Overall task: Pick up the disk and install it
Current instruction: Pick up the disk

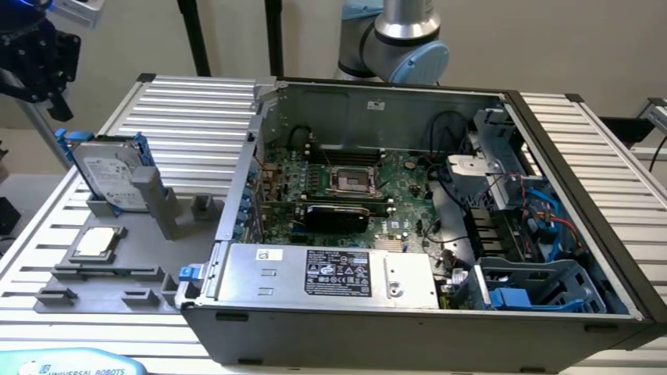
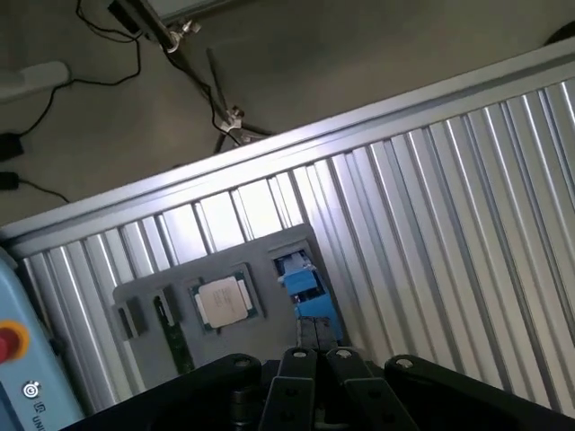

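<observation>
Closed gripper hangs above the upright disk.

Robotics lab: ribbed aluminium bench, open computer case, robot arm, teach pendant.

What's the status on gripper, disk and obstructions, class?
Black gripper shut, empty. Silver-grey rectangular hard drive in blue plastic frame upright in grey holder, untouched. No obstruction seen between them.

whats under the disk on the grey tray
The disk stands upright, leaning a little, in a slotted grey stand on the grey tray. Its bottom edge is hidden in the slot, so what it rests on cannot be seen.
</observation>
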### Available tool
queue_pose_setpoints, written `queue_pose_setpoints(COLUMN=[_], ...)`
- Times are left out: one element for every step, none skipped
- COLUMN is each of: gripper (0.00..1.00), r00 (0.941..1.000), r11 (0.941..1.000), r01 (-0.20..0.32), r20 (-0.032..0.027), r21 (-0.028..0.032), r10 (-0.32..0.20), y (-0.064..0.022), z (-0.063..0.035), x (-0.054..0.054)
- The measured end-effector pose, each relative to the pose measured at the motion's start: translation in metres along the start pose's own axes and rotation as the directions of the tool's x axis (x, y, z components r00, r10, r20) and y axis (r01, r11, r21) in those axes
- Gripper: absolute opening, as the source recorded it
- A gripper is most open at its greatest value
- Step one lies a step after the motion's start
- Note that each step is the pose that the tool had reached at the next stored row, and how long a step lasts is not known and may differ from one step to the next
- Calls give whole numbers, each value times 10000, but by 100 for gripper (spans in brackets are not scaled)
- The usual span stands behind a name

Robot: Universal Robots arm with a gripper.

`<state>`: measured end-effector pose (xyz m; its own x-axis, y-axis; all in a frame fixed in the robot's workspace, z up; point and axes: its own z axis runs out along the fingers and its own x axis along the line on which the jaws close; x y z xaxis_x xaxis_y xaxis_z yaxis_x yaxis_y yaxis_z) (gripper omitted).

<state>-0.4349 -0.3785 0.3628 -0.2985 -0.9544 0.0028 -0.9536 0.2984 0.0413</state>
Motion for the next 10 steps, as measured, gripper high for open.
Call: queue_pose_setpoints(gripper=[11, 11, 11, 11, 11, 11, 11, 11, 11, 11], r00=[9999, 9996, 9991, 9984, 9976, 9964, 9951, 9935, 9918, 9898], r11=[9999, 9996, 9991, 9984, 9975, 9963, 9949, 9933, 9916, 9895], r01=[137, 280, 416, 565, 698, 845, 993, 1137, 1278, 1425], r20=[3, 2, 3, 4, 5, 6, 5, 4, 2, -3], r21=[22, 44, 69, 96, 121, 148, 175, 198, 214, 218], r10=[-137, -280, -416, -565, -698, -845, -994, -1138, -1278, -1426], y=[0, 0, 0, 0, 0, 0, 0, 0, -1, -1], z=[2, 2, 2, 2, 3, 4, 4, 6, 7, 8], x=[0, 0, 1, 1, 1, 0, 1, 0, 0, 0])
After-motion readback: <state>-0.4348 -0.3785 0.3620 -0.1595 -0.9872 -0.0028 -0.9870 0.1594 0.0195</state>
